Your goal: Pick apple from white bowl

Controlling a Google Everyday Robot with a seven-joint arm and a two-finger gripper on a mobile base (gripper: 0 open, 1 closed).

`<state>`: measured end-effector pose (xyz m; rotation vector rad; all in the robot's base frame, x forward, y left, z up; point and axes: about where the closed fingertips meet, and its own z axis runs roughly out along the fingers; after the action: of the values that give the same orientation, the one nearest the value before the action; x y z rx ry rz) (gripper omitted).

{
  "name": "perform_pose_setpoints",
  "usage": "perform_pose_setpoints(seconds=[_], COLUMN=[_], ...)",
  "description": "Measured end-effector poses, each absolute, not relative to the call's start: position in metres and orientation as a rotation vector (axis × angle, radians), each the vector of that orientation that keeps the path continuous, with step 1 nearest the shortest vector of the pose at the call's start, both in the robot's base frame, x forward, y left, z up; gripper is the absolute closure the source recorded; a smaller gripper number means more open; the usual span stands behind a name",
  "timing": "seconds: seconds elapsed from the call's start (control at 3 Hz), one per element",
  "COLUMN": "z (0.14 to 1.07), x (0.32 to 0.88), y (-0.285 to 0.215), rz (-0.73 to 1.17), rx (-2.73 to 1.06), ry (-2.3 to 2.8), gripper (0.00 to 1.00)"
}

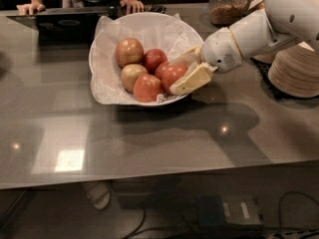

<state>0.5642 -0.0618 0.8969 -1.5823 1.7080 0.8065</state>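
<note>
Gripper [174, 77] reaching in from the right over the rim of the white bowl [98, 44], its two tan fingers [194, 78] pressed against opposite sides of the red apple [172, 72]. The apple rests in the paper-lined bowl at the right of the fruit pile, touching a paler apple [147, 87]. Stacked beige plates [296, 71] stand to the right on the grey table [149, 133].
</note>
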Motion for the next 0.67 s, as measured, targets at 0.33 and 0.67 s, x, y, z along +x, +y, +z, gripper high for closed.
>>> perform_pose_setpoints(seconds=[0.33, 0.67], z=[0.8971, 0.8998], x=[0.5642, 0.5642], y=[-0.0618, -0.0616], rz=[0.806, 0.806], rx=[-1.582, -1.583], ry=[1.708, 1.708], gripper=[1.0, 1.0])
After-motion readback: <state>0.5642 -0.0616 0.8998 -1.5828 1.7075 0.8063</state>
